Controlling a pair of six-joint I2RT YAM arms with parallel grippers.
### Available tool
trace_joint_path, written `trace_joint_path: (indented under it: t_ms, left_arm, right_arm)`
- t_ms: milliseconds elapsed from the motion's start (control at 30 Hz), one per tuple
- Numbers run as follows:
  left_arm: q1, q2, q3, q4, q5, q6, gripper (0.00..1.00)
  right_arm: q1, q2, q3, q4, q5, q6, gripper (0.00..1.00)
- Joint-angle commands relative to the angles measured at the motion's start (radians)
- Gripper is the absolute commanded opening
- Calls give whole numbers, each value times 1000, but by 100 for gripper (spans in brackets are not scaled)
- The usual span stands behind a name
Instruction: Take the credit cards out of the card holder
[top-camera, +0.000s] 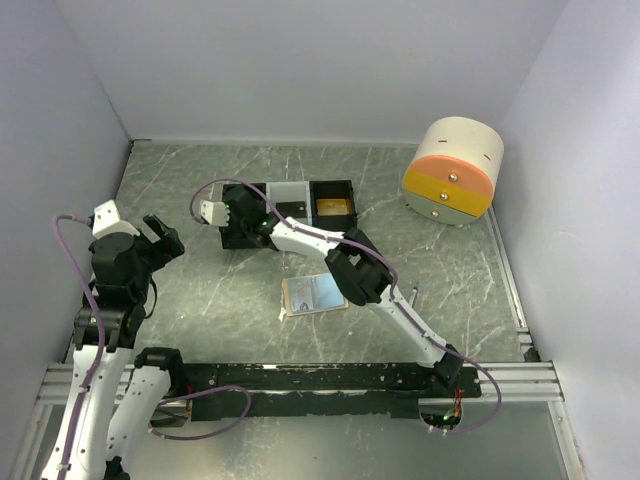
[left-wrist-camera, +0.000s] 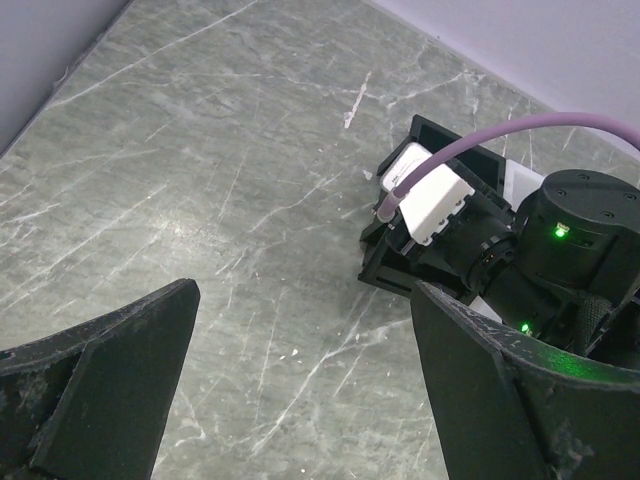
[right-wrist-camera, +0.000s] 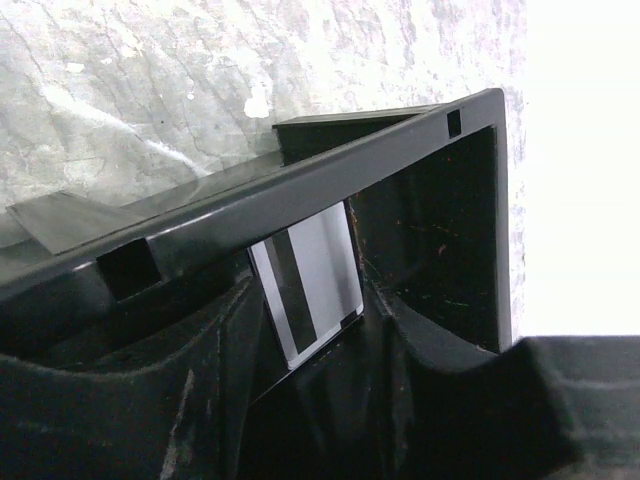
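1. The card holder (top-camera: 315, 293) lay open on the table, pale inside up, just under the right arm's elbow. Whether cards remained in it could not be told. That arm, drawn back low, could have swept it aside.
2. The left gripper (left-wrist-camera: 305, 320) hung wide apart and empty, well away from the holder. With nothing pinning it, the holder might have slid under a pull.
3. The right gripper (right-wrist-camera: 318, 380) stood with jaws parted in the left black compartment of the tray (top-camera: 345, 185). A white-and-grey card (right-wrist-camera: 305, 285) leaned loose there, and a skewed lift could have snagged it.
4. The right compartment held an orange card (top-camera: 333, 207).
5. The round drum (top-camera: 455, 170) hid its contents.
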Motion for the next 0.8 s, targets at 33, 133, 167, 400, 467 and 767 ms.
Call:
trace_joint_path:
  t_ms: [33,133,167,400,467,767]
  left_arm:
    - [10,-8,-6,5,-14,10,99]
    - [10,-8,-5,6,-12,10,99]
    - [10,-8,-6,6,-12,10,99]
    - [10,-8,-12,12,0,16,100]
    - [11,1,-16,24,12,18,100]
    - [13,54,11,-26,4,30,100]
  right_arm:
    - [-8,-24,-9,3,-28,40,51]
    - [-11,-51,-37,28,-35,60,55]
    - [-12,-60,-40,30,-37,72,55]
    - [-16,-226,-128,122,-91,196,62]
    - [-15,-298,-206,181,-112,232,63]
    - [-15,-557,-618,449,222,421,66]
